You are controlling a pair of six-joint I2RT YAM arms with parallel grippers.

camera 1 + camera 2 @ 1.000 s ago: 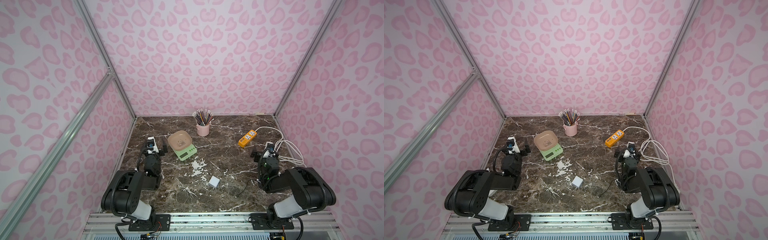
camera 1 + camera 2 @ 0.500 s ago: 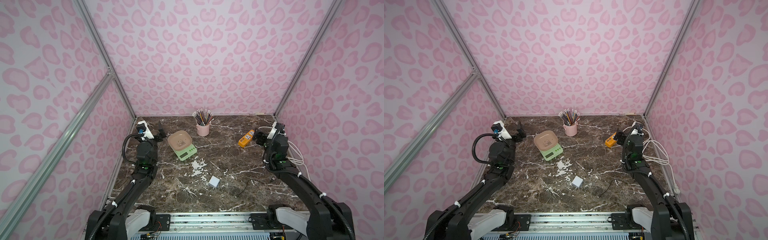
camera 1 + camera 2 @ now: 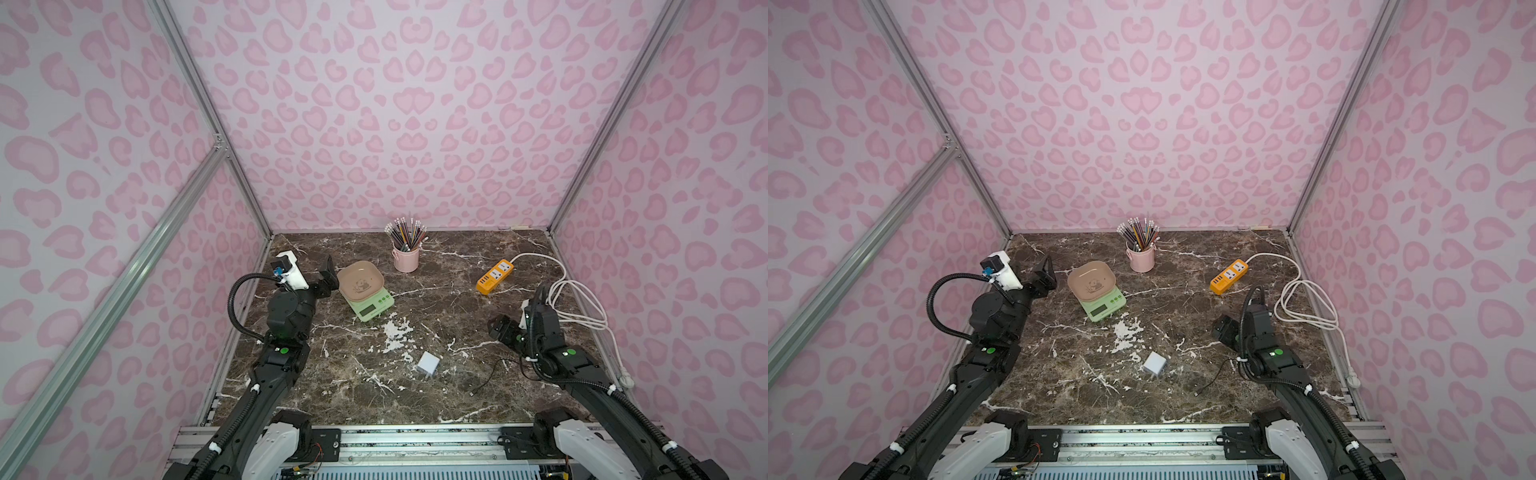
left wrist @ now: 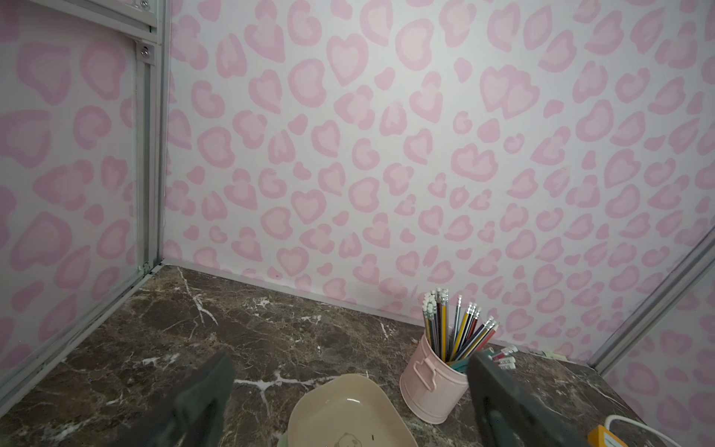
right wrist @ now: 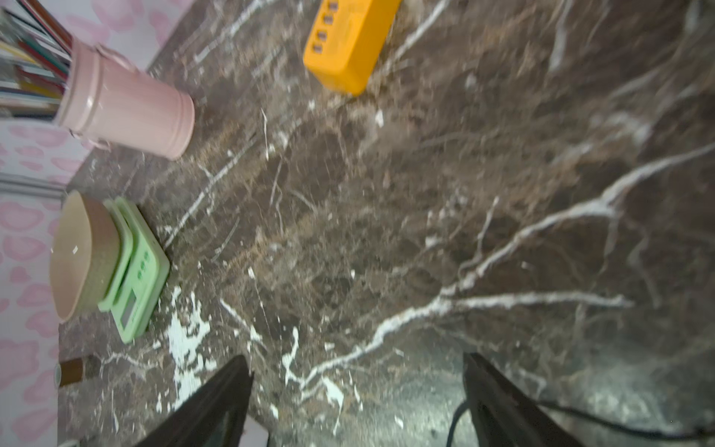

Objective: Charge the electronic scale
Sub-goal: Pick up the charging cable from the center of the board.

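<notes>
Scale position: the electronic scale [image 3: 366, 294] stands in the far-left part of the worktop [image 3: 440, 303], clear of the left edge, with nothing plugged into it.
Scale long axis: it runs on a diagonal, with the pink tray end toward the far-left corner and the display end toward the middle of the worktop.
Left gripper: the left gripper [image 3: 328, 272] hangs just beside the tray end, on the side toward the left edge. In the left wrist view its jaws stand wide apart with nothing between them, and the tray rim lies just ahead of them.
Right gripper: the right gripper [image 3: 500, 328] is low over the right half of the worktop, well apart from the scale. Its jaws are spread wide and hold nothing.
Cable: a thin black cable [image 3: 494, 374] lies loose toward the near-right corner, just on the near side of the right gripper, with its free end pointing at the near edge.
Nearer arm: left to the scale, right to the cable.
Coming move, as a judgement: the right arm picks up the cable and carries its plug across toward the far-left, while the left arm steadies the scale.
Port: it is probably on a side face of the green base, but no view shows it.
Bystanders: the white cube charger [image 3: 428, 363] sits near the middle and the orange power strip [image 3: 494, 276] toward the far right.
</notes>
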